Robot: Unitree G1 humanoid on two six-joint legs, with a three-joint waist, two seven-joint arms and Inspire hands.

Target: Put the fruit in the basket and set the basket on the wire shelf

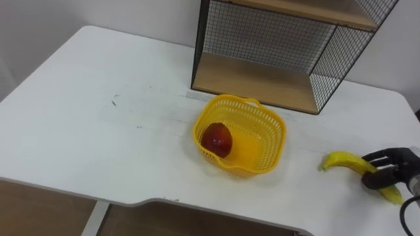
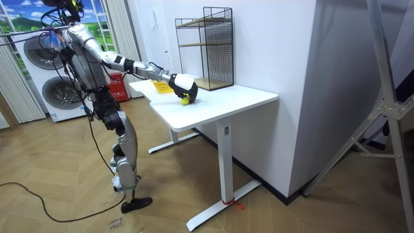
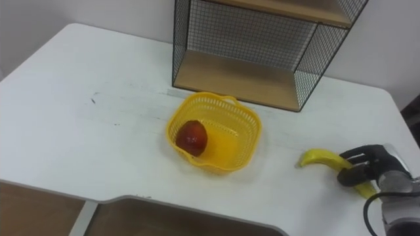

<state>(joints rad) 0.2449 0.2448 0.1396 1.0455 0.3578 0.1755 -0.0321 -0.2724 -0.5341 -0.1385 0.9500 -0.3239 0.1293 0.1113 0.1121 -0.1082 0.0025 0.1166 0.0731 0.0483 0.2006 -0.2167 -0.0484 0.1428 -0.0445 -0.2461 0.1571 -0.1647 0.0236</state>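
A yellow plastic basket point(image 1: 244, 137) point(image 3: 216, 134) sits on the white table point(image 1: 98, 111) in front of the wire shelf point(image 1: 275, 52) point(image 3: 256, 46). A red apple point(image 1: 217, 139) point(image 3: 192, 137) lies inside the basket at its left side. A yellow banana point(image 1: 348, 162) point(image 3: 323, 158) lies on the table to the basket's right. My right hand point(image 1: 387, 169) point(image 3: 367, 167) is over the banana's right end with its fingers curled round it. In the room view the right hand point(image 2: 183, 87) reaches over the table with the banana point(image 2: 186, 99) under it.
The wire shelf has a wooden bottom board point(image 1: 259, 82) and an upper board point(image 1: 308, 10), open at the front. The table's front edge point(image 1: 131, 200) runs close below the basket. Two washing machines point(image 2: 45, 77) stand behind me in the room view.
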